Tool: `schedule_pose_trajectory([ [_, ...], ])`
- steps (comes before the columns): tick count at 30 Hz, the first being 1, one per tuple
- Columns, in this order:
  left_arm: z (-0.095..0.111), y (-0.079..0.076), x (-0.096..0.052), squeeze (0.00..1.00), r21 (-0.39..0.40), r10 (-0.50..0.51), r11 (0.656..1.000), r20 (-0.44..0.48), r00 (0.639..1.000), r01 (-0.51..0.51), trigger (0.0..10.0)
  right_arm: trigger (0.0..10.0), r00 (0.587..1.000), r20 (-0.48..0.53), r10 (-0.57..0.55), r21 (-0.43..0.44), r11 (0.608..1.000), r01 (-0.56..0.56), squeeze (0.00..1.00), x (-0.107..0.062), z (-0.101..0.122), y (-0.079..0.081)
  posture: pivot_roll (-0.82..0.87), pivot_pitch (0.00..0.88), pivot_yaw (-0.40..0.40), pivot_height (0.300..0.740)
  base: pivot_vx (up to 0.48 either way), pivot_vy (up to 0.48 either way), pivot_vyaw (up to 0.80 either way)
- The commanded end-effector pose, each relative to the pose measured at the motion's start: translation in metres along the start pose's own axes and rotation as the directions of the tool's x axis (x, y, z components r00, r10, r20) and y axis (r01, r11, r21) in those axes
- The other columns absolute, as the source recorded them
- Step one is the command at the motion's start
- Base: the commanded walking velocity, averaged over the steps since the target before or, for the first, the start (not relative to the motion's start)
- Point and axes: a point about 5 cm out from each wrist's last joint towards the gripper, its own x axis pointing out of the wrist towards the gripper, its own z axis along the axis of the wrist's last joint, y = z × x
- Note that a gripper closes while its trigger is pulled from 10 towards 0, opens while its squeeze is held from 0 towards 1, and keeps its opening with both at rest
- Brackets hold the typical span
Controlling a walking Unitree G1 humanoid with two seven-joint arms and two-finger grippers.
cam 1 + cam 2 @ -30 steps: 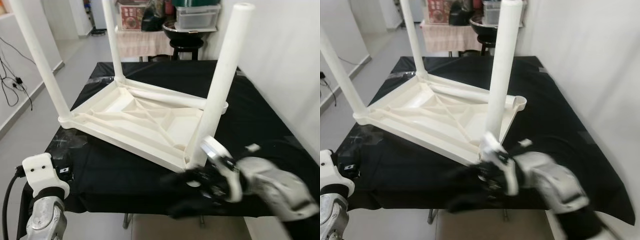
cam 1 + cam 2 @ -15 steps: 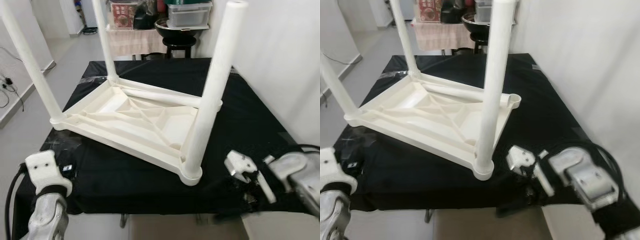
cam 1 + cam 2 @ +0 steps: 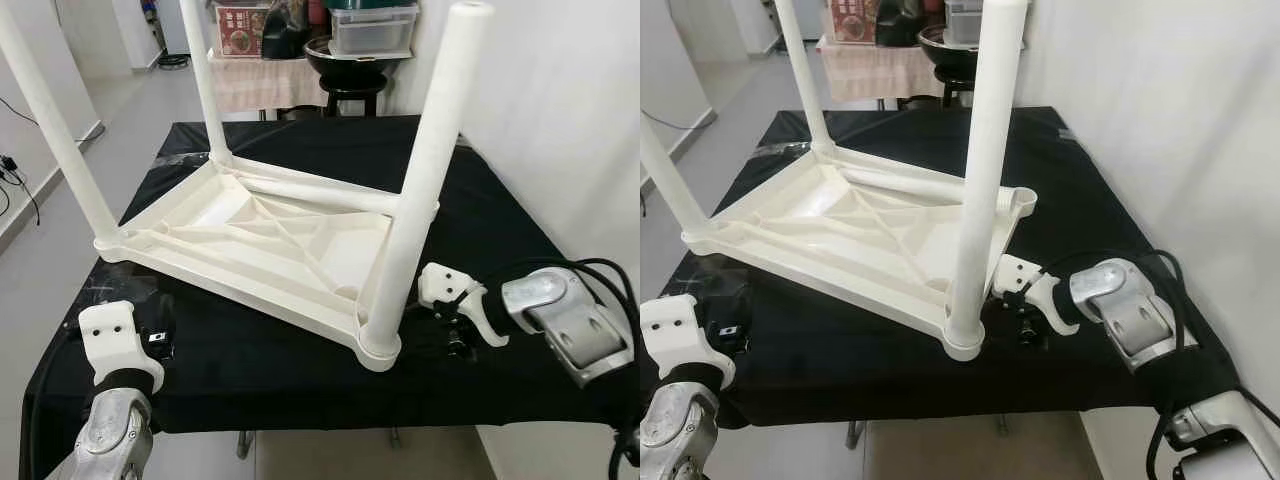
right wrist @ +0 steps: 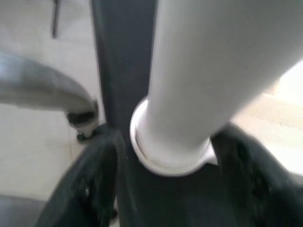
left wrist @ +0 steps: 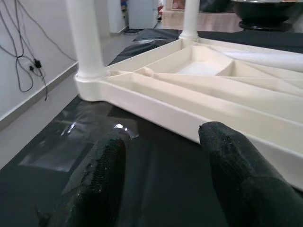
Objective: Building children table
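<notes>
A white children's table (image 3: 270, 235) lies upside down on the black-covered worktop (image 3: 500, 220). Three legs stand upright in its corners: the near right leg (image 3: 420, 180), the near left leg (image 3: 55, 130) and a far leg (image 3: 205, 80). Another leg (image 3: 320, 190) lies flat along the far side. My right gripper (image 3: 440, 335) sits low beside the base of the near right leg; in the right wrist view its fingers (image 4: 94, 175) stand open on either side of that leg (image 4: 199, 80). My left gripper (image 5: 161, 170) is open, facing the near left corner (image 5: 94, 87).
A white wall (image 3: 560, 100) runs close along the right. Behind the worktop stand a stool with a black bowl (image 3: 360, 60), a plastic box (image 3: 375, 25) and a cloth-draped table (image 3: 260, 85). Cables (image 3: 15, 180) hang on the wall at the left.
My right arm swung away to the right of the near right leg, then came back beside its base. The left arm moved slightly sideways. The camera shifted a little.
</notes>
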Motion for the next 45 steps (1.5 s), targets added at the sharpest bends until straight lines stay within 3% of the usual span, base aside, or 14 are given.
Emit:
schedule_pose_trajectory([
  [1,-0.001,0.000,-0.001,0.00,0.006,0.002,1.000,-0.007,1.000,-0.002,10.0,10.0,0.995,0.077,0.059,-0.066,0.996,-0.054,0.00,0.003,0.017,0.004,-0.05,0.060,-0.003,0.740,0.000,0.000,0.00],
  [2,-0.001,0.000,-0.001,0.00,0.006,0.002,1.000,-0.007,1.000,-0.002,10.0,10.0,0.995,0.077,0.059,-0.066,0.996,-0.054,0.00,0.003,0.017,0.004,-0.05,0.060,-0.003,0.740,0.000,0.000,0.00],
  [3,-0.004,-0.007,-0.001,0.00,0.005,-0.026,1.000,-0.015,1.000,0.026,10.0,10.0,0.980,0.178,0.087,-0.114,0.991,-0.067,0.00,0.027,0.038,0.005,-0.06,0.063,0.004,0.740,0.000,0.000,0.00],
  [6,-0.004,-0.013,0.000,0.00,0.014,-0.053,0.998,-0.014,0.998,0.053,10.0,10.0,0.965,0.233,0.118,-0.160,0.984,-0.082,0.00,0.056,0.057,0.012,-0.06,0.062,0.007,0.740,0.000,0.000,0.00],
  [7,-0.004,-0.013,0.000,0.00,0.014,-0.053,0.998,-0.014,0.998,0.053,10.0,10.0,0.965,0.233,0.118,-0.160,0.984,-0.082,0.00,0.056,0.057,0.012,-0.06,0.062,0.007,0.740,0.000,0.000,0.00],
  [10,-0.003,-0.014,0.000,0.00,0.016,-0.054,0.998,-0.011,0.998,0.055,10.0,10.0,0.923,0.271,0.274,-0.264,0.943,-0.203,0.00,0.074,0.079,0.041,-0.06,0.065,0.005,0.740,0.000,0.000,0.00],
  [17,-0.004,-0.012,-0.002,0.00,0.015,-0.049,0.999,-0.014,0.999,0.049,10.0,10.0,0.883,0.309,0.353,-0.320,0.913,-0.253,0.00,0.090,0.098,0.058,-0.05,0.067,0.002,0.740,0.000,0.000,0.00],
  [18,-0.004,-0.012,-0.002,0.00,0.016,-0.047,0.999,-0.016,0.999,0.048,10.0,10.0,0.912,0.253,0.322,-0.326,0.916,-0.233,0.00,0.091,0.087,0.049,-0.03,0.069,-0.001,0.740,0.000,0.000,0.00],
  [19,-0.004,-0.012,-0.002,0.00,0.016,-0.047,0.999,-0.016,0.999,0.048,10.0,10.0,0.912,0.253,0.322,-0.326,0.916,-0.233,0.00,0.091,0.087,0.049,-0.03,0.069,-0.001,0.740,0.000,0.000,0.00],
  [22,-0.004,-0.009,-0.004,0.00,0.021,-0.040,0.999,-0.019,0.999,0.041,10.0,10.0,0.957,0.067,0.283,-0.343,0.907,-0.244,0.00,0.076,0.058,0.028,-0.03,0.070,-0.005,0.740,0.000,0.000,0.00],
  [30,-0.010,-0.011,-0.007,0.00,0.018,-0.043,0.999,-0.037,0.998,0.043,10.0,10.0,0.964,-0.148,0.221,-0.389,0.883,-0.262,0.00,0.052,0.037,0.003,-0.03,0.069,-0.009,0.740,0.000,0.000,0.00],
  [33,-0.012,-0.019,-0.010,0.00,0.011,-0.078,0.997,-0.052,0.996,0.079,10.0,10.0,0.953,-0.274,0.127,-0.420,0.876,-0.237,0.00,0.043,0.031,-0.019,-0.02,0.071,-0.012,0.740,0.000,0.000,0.00],
  [39,-0.023,-0.034,-0.023,0.00,0.010,-0.181,0.983,-0.127,0.975,0.184,10.0,10.0,0.940,-0.337,-0.052,-0.511,0.849,-0.136,0.00,0.054,0.034,-0.042,-0.02,0.078,-0.008,0.740,0.000,0.000,0.00],
  [45,-0.024,-0.045,-0.041,0.00,0.011,-0.274,0.960,-0.183,0.944,0.281,10.0,10.0,0.907,-0.418,-0.050,-0.584,0.779,-0.226,0.00,0.071,0.039,-0.042,0.01,0.102,-0.013,0.740,0.000,0.000,0.00],
])
